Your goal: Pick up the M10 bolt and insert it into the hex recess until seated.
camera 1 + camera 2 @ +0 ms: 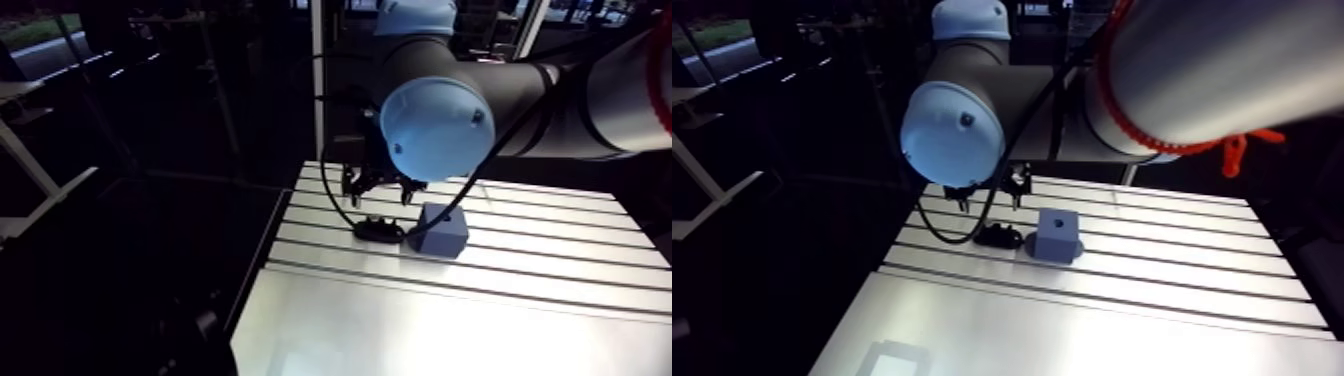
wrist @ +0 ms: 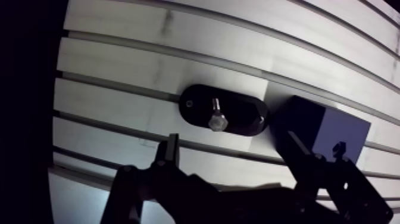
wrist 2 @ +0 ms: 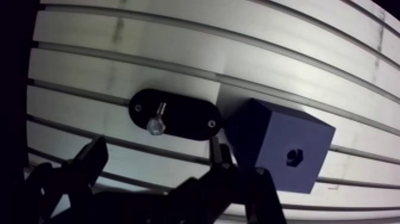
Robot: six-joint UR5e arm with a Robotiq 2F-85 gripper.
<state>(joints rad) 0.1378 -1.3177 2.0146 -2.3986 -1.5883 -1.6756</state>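
Silvery bolt [image 2: 217, 115] stands upright in a black oval holder [image 2: 244, 113], head up, shank pointing down. We see nothing touching it. The holder sits on the slotted table [image 2: 119, 65], across one of the slots. Just beside the holder's end stands a blue block [image 3: 280, 140]; we can't tell if the two touch. The block's hex recess [image 3: 294, 156] opens in its upper face and holds nothing. In the wrist view the gripper [image 2: 235, 152] hangs above the table with its two fingers [image 2: 171, 149] spread wide and nothing between them; the bolt and holder are just ahead of the gap. In the arm view the gripper sits over the holder, the block beside it.
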